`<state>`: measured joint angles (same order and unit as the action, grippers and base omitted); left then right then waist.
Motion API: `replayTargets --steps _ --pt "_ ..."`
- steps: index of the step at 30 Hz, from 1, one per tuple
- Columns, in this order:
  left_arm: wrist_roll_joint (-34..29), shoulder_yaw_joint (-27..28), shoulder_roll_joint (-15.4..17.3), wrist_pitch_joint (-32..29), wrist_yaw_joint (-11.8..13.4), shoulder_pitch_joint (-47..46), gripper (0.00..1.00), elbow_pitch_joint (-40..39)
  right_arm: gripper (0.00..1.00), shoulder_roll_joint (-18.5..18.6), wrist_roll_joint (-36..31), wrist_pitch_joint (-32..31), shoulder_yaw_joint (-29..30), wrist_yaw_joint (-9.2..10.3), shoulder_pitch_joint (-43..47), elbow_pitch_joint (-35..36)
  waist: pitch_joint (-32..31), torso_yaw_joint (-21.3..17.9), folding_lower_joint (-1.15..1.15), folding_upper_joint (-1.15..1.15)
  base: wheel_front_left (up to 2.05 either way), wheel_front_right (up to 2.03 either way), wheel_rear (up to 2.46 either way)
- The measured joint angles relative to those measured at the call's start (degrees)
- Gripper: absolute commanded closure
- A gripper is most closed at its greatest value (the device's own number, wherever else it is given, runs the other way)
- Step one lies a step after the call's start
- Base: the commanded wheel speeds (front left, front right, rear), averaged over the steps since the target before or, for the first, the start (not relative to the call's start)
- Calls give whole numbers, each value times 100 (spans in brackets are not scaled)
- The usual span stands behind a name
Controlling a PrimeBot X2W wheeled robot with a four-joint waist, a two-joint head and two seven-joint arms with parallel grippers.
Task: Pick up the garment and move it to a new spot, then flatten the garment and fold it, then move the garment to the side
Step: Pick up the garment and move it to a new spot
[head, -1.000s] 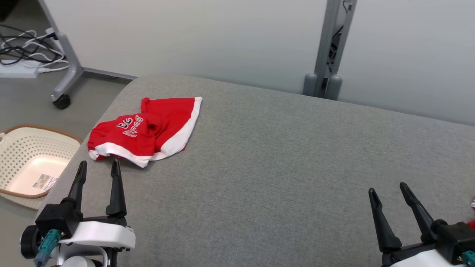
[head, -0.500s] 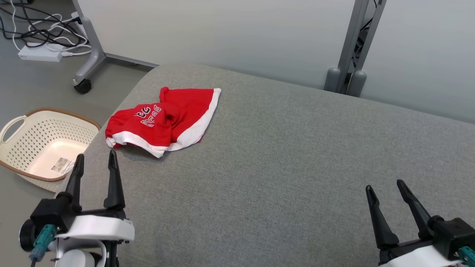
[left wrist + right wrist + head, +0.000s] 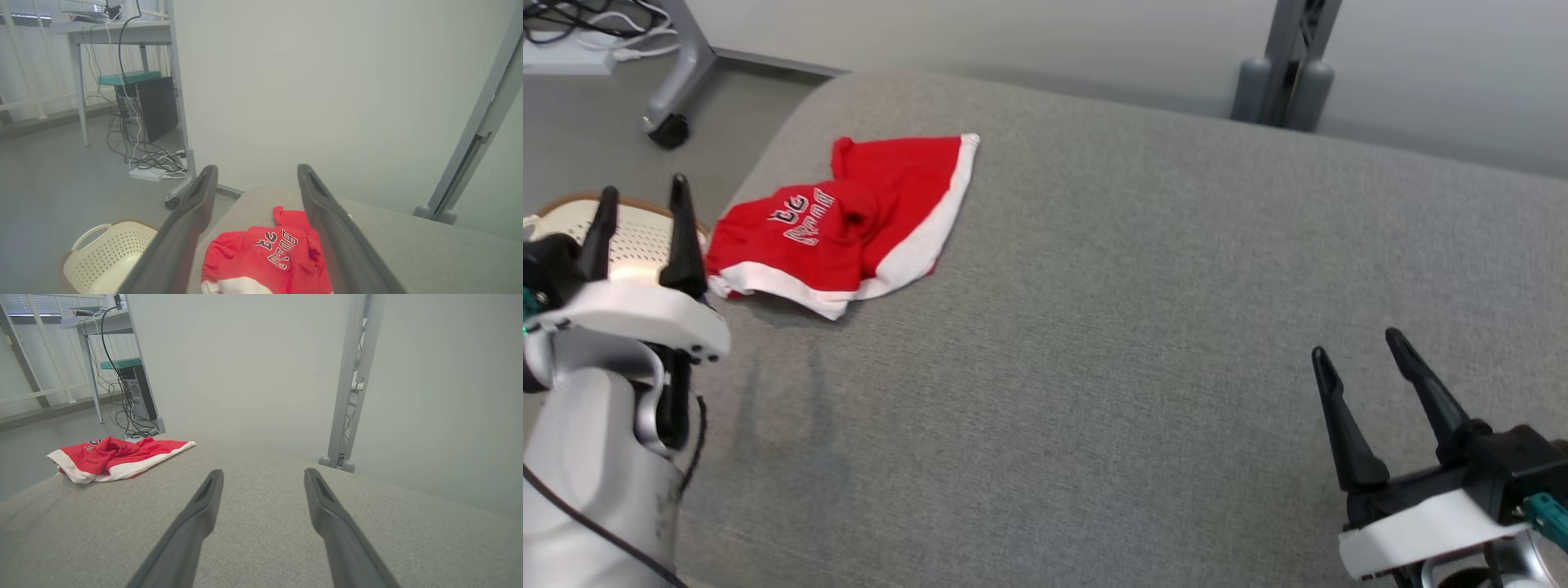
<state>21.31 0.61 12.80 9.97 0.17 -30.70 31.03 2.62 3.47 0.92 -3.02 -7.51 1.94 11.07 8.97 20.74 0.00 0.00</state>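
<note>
Left jaws stand wide and empty at the left edge of the head view, tips just left of the garment's near hem and in front of the basket point(image 3: 102, 261). In the left wrist view the red shorts point(image 3: 849, 224) lie between the two fingers point(image 3: 184, 237) at bottom centre, lined up, and as far as I can tell not touched. Right jaws are equally wide and empty at the lower right of the head view, well apart from the shorts.

Shorts: white trim, crumpled and doubled over, upper left of the head view, near the rounded corner of the grey cushion point(image 3: 1135, 286).

Risks, as judged:
- A low sideways approach may shove the cloth rather than pinch it. So close to the corner, it could slide off toward the basket or the floor.
- Doubled layers mean a shallow pinch may catch only the top fold, and the rest would drag.
- The soft cushion gives, so tips pressed deep may nip its cover along with the shorts.
</note>
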Motion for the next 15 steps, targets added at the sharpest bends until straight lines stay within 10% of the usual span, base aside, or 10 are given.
replayTargets --steps 15 --pt "1025 499 258 -1000 -560 -1549 0 3418 0 241 -22 -36 8 1 -471 243 1115 -716 0 0 0 0 0"
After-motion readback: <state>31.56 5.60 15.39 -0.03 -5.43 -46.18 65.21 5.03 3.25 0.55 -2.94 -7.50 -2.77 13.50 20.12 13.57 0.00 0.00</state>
